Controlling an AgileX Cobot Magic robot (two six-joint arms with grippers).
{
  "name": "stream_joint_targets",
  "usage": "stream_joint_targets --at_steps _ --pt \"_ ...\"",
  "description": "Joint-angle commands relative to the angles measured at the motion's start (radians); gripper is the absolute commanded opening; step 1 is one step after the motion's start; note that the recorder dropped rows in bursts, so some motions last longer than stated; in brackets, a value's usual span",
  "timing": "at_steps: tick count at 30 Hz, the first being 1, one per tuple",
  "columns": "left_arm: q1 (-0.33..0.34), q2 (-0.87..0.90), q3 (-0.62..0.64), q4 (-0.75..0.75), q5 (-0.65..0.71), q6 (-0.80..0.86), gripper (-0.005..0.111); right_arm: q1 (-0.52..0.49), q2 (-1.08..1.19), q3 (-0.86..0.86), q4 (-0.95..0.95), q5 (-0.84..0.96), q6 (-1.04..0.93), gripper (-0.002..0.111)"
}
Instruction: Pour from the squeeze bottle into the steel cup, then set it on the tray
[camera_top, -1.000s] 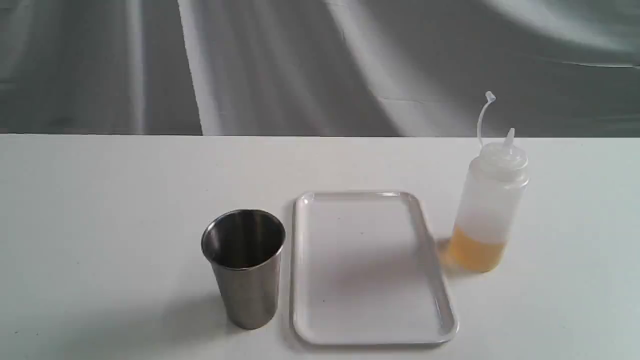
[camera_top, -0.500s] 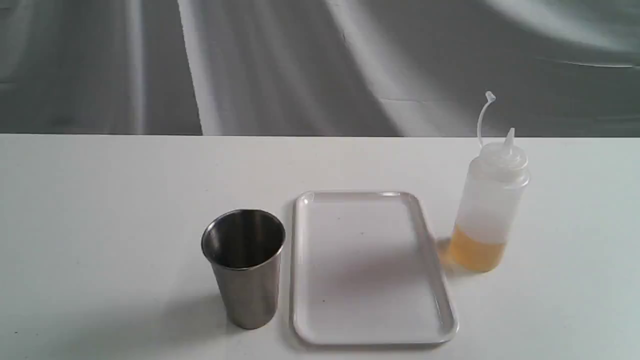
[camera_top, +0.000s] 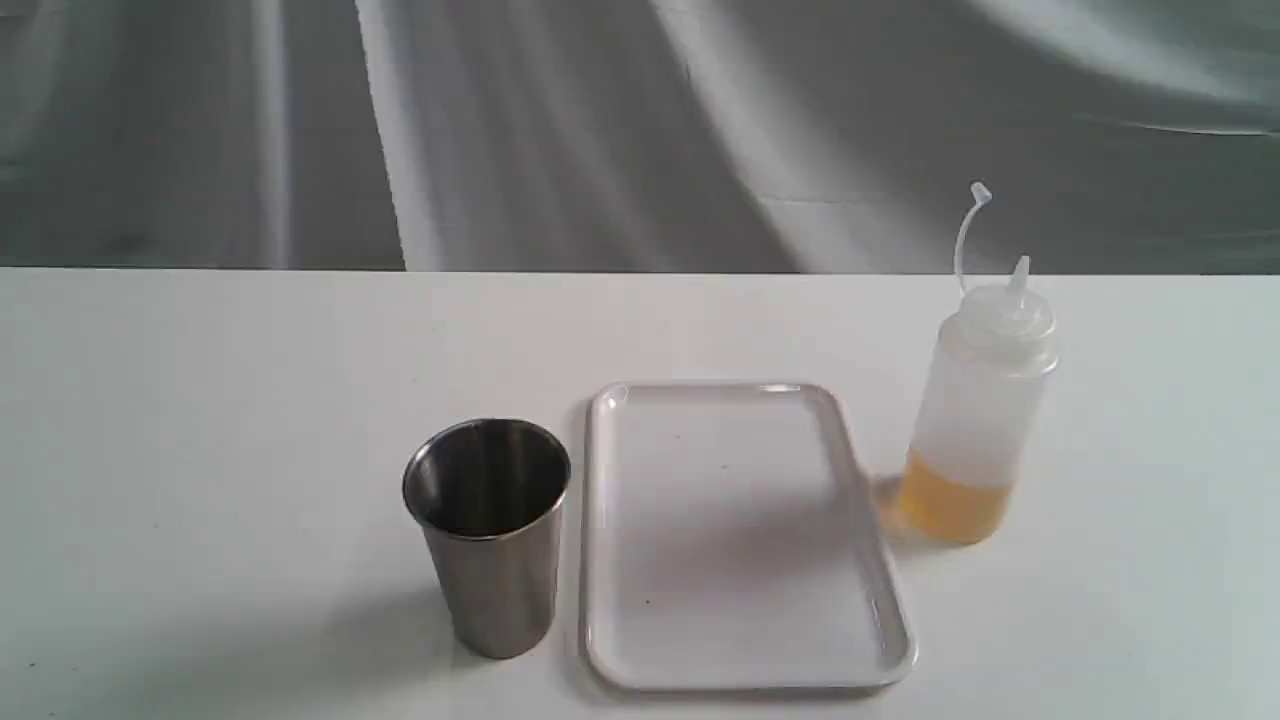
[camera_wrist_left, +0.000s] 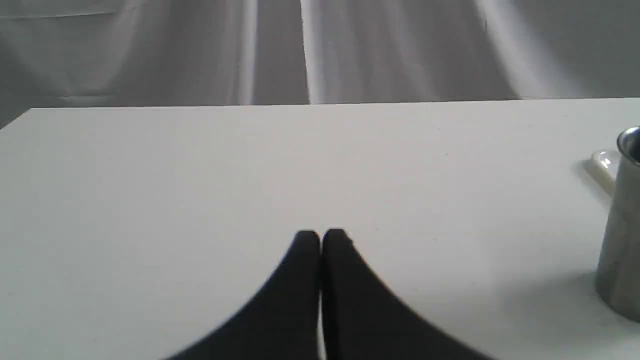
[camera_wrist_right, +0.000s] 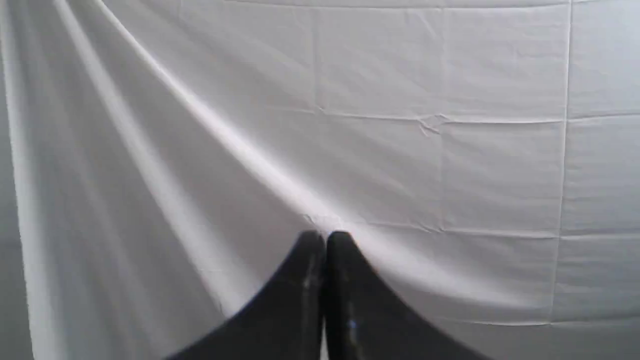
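The squeeze bottle (camera_top: 975, 420) stands upright on the white table at the right, amber liquid in its lower part, its cap strap curling up beside the nozzle. Left of it lies the white tray (camera_top: 745, 535), bare inside. The steel cup (camera_top: 488, 535) stands upright just left of the tray; its side also shows in the left wrist view (camera_wrist_left: 622, 230). No arm appears in the exterior view. My left gripper (camera_wrist_left: 321, 234) is shut with nothing in it, over bare table well apart from the cup. My right gripper (camera_wrist_right: 325, 235) is shut, empty, and faces only the cloth backdrop.
A grey draped cloth (camera_top: 640, 130) hangs behind the table's far edge (camera_top: 300, 270). The white tabletop (camera_top: 200, 450) stretches wide to the left of the cup. A corner of the tray (camera_wrist_left: 602, 162) peeks from behind the cup in the left wrist view.
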Motion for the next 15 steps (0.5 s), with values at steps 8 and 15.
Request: stream_joint_targets --at_steps 8,15 --pt "-0.008 -0.003 0.004 -0.001 -0.009 -0.003 0.0 0.019 0.028 -0.003 0.511 -0.025 -0.562 0.0" --pt "-0.008 -0.003 0.004 -0.001 -0.009 -0.003 0.0 0.019 0.061 0.04 1.09 -0.273 -1.288 0.0"
